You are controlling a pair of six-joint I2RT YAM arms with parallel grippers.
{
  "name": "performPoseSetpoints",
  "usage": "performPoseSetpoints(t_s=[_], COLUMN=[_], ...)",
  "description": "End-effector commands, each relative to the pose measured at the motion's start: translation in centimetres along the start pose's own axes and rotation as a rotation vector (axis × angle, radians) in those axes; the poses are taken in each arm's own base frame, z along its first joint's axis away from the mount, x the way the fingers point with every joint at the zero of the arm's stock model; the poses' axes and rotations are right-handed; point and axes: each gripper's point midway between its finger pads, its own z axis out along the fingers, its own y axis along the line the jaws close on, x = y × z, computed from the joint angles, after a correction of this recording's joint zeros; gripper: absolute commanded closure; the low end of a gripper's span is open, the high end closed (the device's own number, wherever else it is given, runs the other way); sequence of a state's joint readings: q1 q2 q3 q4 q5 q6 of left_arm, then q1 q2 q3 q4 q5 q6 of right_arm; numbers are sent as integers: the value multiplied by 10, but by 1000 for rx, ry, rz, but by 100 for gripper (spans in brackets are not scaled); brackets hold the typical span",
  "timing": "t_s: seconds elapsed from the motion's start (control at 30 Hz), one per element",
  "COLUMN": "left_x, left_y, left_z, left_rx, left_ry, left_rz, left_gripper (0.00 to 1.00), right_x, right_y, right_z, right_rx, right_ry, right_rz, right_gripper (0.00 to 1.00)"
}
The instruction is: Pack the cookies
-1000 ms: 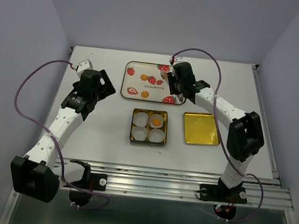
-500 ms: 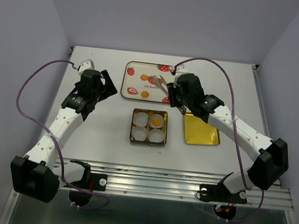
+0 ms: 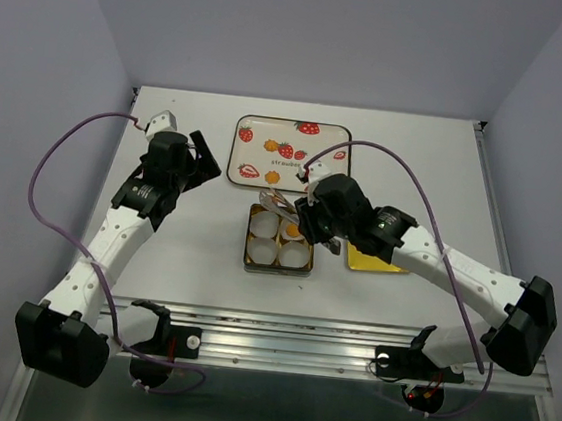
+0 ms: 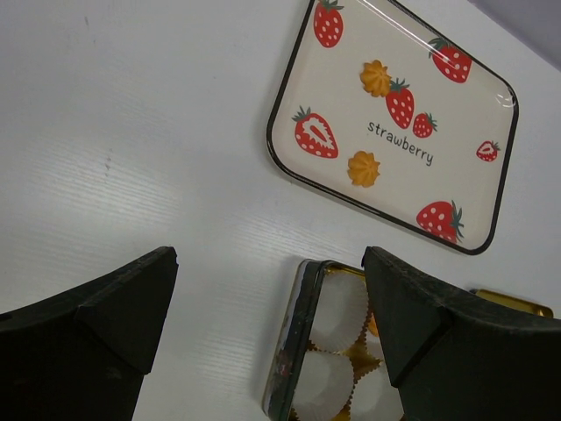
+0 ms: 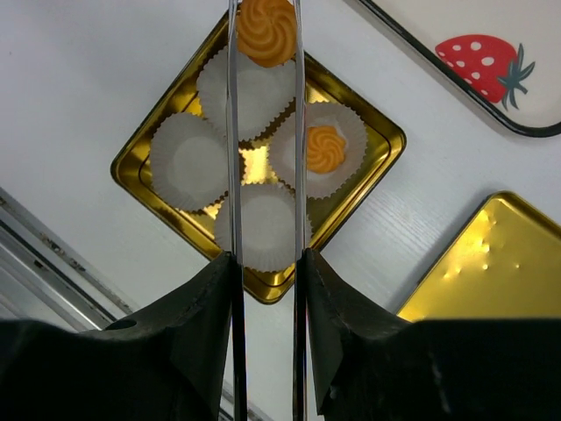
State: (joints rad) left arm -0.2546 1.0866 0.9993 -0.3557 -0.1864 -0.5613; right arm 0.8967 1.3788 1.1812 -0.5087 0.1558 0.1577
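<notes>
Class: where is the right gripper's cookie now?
Right wrist view: the cookie sits between the right gripper's tips, over the gold tin's corner beside an empty paper cup.

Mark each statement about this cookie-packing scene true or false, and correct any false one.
1. The right gripper holds a cookie over the tin. True.
2. Two cookies sit in the tin's paper cups. False: only one packed cookie does; the other cups are empty.
3. Two tray cookies lie on the strawberry tray. True.
4. The left gripper grips the gold lid. False: it is open and empty, and the lid lies on the table beside the tin.
</notes>
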Motion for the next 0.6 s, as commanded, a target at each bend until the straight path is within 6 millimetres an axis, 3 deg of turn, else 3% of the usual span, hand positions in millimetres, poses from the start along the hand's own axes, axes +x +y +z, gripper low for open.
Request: performPoseSetpoints(t_s=[0.0, 0.17, 0.57], left_x=[-16, -14, -14], left_y=[-9, -8, -5], left_z=[-11, -9, -9], left_rx=[38, 30, 15], left_ry=[-54, -50, -50], left_rz=[-3, -5, -4], left_gripper=[1, 1, 1], right_x=[-7, 4, 21], right_y=[18, 29, 28], right_z=[-16, -8, 15], right_rx=[-76, -110, -89], right_ry=[-42, 4, 70], right_rz=[8, -31, -56], right_gripper=[60, 60, 60])
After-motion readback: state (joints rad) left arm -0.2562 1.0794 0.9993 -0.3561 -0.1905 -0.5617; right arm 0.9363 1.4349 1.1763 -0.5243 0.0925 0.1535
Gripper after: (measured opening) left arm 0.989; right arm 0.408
